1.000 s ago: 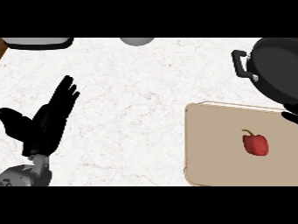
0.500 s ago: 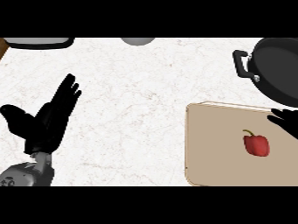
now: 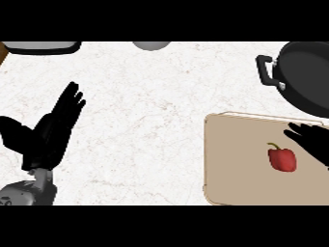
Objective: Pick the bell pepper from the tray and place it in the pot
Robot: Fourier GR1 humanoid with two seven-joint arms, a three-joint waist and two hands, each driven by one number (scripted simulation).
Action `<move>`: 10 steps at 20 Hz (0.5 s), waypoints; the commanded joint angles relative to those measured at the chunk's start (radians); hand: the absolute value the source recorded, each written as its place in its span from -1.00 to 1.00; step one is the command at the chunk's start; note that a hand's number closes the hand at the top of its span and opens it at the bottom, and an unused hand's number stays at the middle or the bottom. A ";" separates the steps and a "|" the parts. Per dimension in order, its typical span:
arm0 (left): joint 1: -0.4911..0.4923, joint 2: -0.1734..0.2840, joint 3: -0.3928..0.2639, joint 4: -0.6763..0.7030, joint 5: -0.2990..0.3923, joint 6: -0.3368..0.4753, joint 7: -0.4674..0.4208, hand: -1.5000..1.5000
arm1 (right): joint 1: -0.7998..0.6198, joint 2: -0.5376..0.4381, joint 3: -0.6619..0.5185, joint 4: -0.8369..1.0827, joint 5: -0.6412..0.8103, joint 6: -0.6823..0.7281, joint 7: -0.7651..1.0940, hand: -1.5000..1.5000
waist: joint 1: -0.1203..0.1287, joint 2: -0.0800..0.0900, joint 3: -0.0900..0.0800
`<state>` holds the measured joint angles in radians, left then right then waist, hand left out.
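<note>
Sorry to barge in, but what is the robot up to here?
It is going for the red bell pepper, which lies untouched on the tan tray. The right hand hangs open over the tray just right of it. The black pot waits beyond the tray. The left hand rests open at the left.

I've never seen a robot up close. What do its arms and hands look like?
The left hand is matt black, with slim fingers and a thick thumb, joined to a rounded grey forearm. The right hand is the same black; its forearm is out of view. No cables show, but the grey forearm has dark markings.
</note>
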<state>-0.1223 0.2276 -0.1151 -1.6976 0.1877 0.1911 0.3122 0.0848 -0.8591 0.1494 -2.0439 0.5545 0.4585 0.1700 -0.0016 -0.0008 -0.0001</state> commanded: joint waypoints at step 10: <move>-0.036 -0.082 0.013 0.067 -0.068 -0.011 -0.037 0.00 | -0.065 0.188 0.036 0.075 0.225 0.075 0.066 -1.00 | 0.001 0.001 0.000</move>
<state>-0.1292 0.1777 -0.1070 -1.6783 0.1381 0.1738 0.3029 0.0507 -0.6922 0.1779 -1.9985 0.7142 0.5074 0.2170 -0.0002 -0.0002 0.0000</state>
